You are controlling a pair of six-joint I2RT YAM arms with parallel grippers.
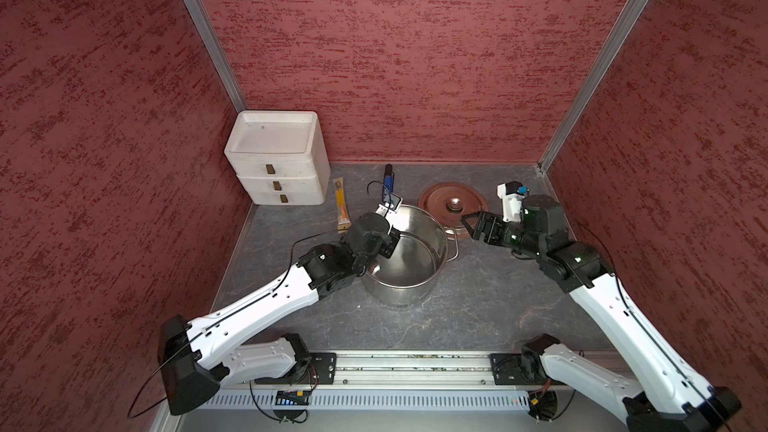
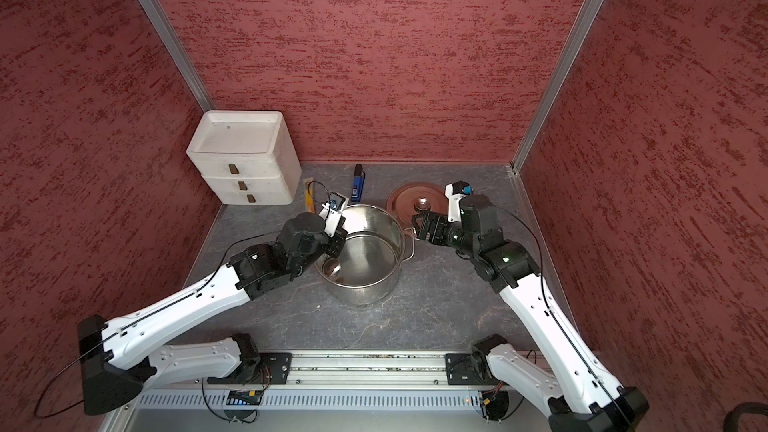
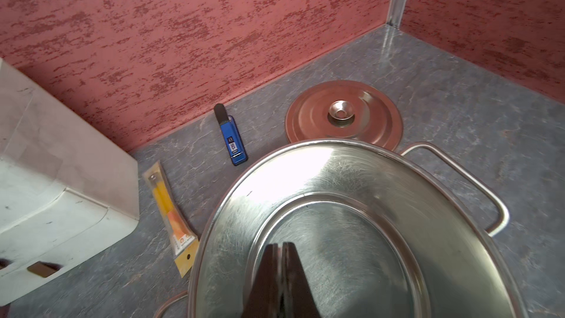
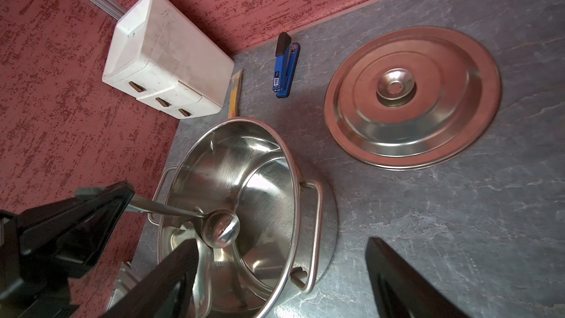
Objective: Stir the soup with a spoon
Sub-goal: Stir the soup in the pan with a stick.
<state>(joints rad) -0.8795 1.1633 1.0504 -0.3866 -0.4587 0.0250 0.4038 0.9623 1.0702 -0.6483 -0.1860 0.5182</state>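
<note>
The soup is only a large shiny steel stockpot with bare steel inside and no liquid to see. My left gripper hangs over the pot's left rim, shut on the spoon's thin handle. In the left wrist view the jaws are pressed together over the pot's floor. The right wrist view shows that gripper with the spoon slanting down, its round bowl low inside the pot. My right gripper is open at the pot's right loop handle, with nothing between its fingers.
The flat steel lid lies behind the pot to the right. A blue and black gadget and an orange packaged stick lie behind the pot. A white drawer unit fills the back left corner. Red walls close three sides.
</note>
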